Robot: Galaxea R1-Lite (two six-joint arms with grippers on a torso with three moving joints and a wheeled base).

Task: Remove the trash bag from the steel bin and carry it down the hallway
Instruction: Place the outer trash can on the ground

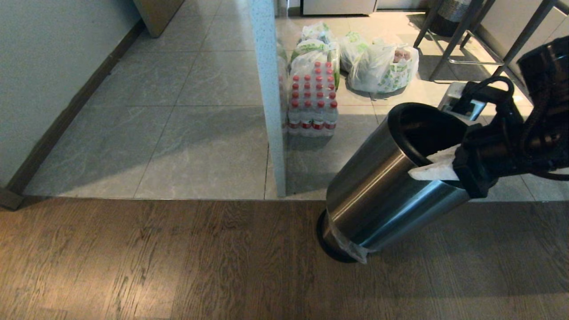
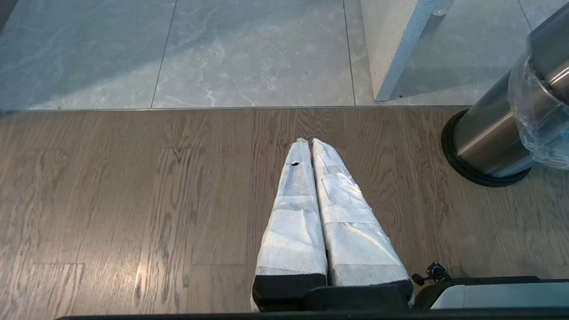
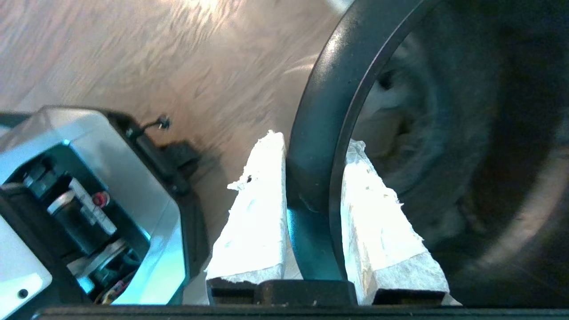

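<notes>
The small round brushed-steel bin with a thick black ring around its rim is seen with its steel upper body lifted off at a tilt, its black base flat on the brown wood-plank floor, just short of the seam where the glossy grey marbled hallway tiles begin. The right gripper is clamped on that black rim, one white-padded finger outside the ring and the other inside the mouth, so it is the bin that is gripped, not the liner. The thin, clear, crinkly trash bag is seen only as a bunch of film against the steel wall low on the bin; what is inside cannot be made out in the dark interior. The film is judged light, limp and slippery, easily torn if pinched thinly or dragged over the rim, and likely to sag under its load; hold is best taken on gathered plastic at the mouth, several layers bunched between the pads. The steel body is judged stiff and smooth, liable to roll when released. The left gripper hangs above the wood floor beside the bin, its padded fingers pressed together and holding nothing.
</notes>
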